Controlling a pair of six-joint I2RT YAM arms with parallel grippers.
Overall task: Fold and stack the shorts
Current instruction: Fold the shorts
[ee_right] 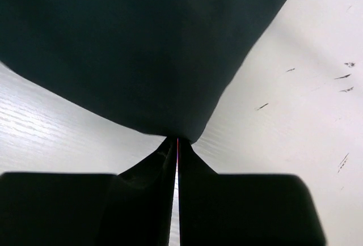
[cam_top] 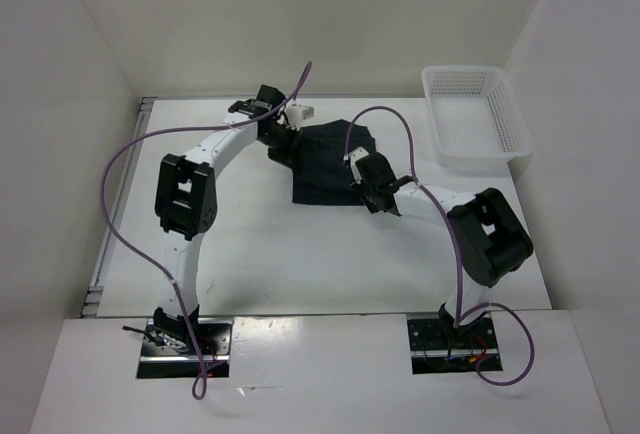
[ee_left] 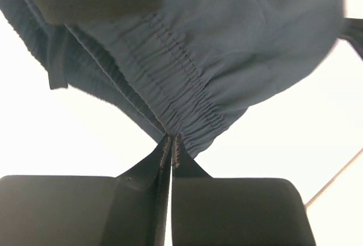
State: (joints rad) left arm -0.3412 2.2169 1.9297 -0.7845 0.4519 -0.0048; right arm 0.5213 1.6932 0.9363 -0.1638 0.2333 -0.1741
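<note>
Left gripper [ee_left: 171,143] pinched tight on the gathered elastic waistband [ee_left: 170,87] of the shorts [cam_top: 322,162]; right gripper [ee_right: 177,143] clamped on a smooth cloth corner. Shorts lie mid-far on the white bench [cam_top: 300,254], left of the white mesh basket [cam_top: 478,114]. Fabric looks light, limp, matte; likely sags, so hold edges and corners.

**Top view:** even, diffuse overhead light. The white bench [cam_top: 300,264] is bright, and cast shadows are faint and soft-edged.

**Left wrist view:** the bench is blown out to glare at 9 and 3 o'clock. The shorts [ee_left: 227,36] are sharp at the gathers. The left gripper [ee_left: 171,144] body at 6 o'clock is a blurred silhouette.

**Right wrist view:** the shorts are nearly featureless black. Bench grain is visible at 9 o'clock.
</note>
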